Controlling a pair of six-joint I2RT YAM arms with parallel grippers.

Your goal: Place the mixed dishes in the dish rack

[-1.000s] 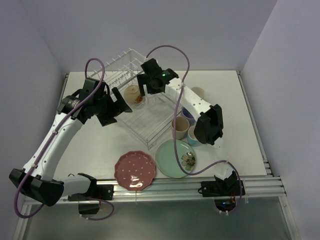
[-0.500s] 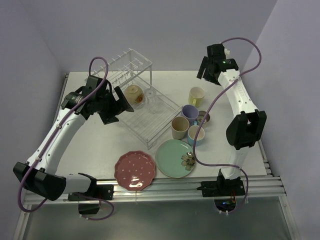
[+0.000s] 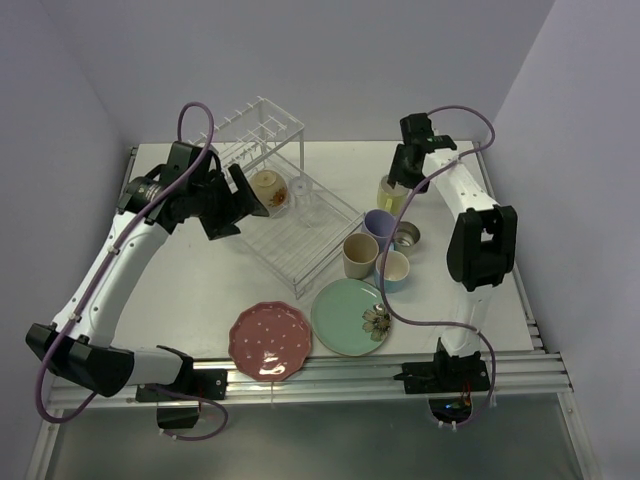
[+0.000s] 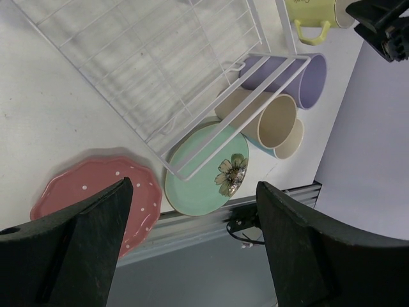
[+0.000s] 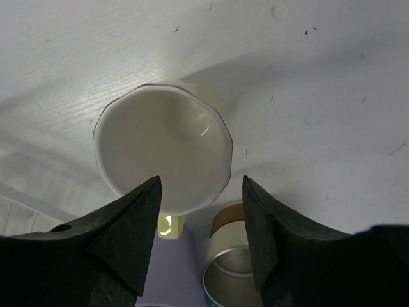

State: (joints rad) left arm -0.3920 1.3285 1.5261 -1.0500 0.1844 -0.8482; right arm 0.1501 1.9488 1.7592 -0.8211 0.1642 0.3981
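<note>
The dish rack (image 3: pixel 300 232) stands left of centre, with a cream bowl (image 3: pixel 266 189) and a small glass (image 3: pixel 303 203) in it. My right gripper (image 3: pixel 404 172) hangs open just over the yellow cup (image 3: pixel 391 193); in the right wrist view its fingers (image 5: pixel 131 233) flank the cup's near rim (image 5: pixel 163 150) without touching. My left gripper (image 3: pixel 236 205) is open and empty beside the rack's left side. Lavender (image 3: pixel 378 224), beige (image 3: pixel 360 255) and light-blue (image 3: pixel 392 270) cups stand right of the rack. The pink dotted plate (image 3: pixel 270 340) and mint plate (image 3: pixel 350 316) lie at the front.
A small round tin (image 3: pixel 407 236) sits next to the lavender cup, close under my right fingers (image 5: pixel 239 272). The rack's raised peg tier (image 3: pixel 255 130) is at the back. The left wrist view looks down on the rack grid (image 4: pixel 160 83) and both plates.
My right arm left the rack, swung to the back right, then dropped over the yellow cup with its jaws narrowing. The left arm shifted only slightly.
</note>
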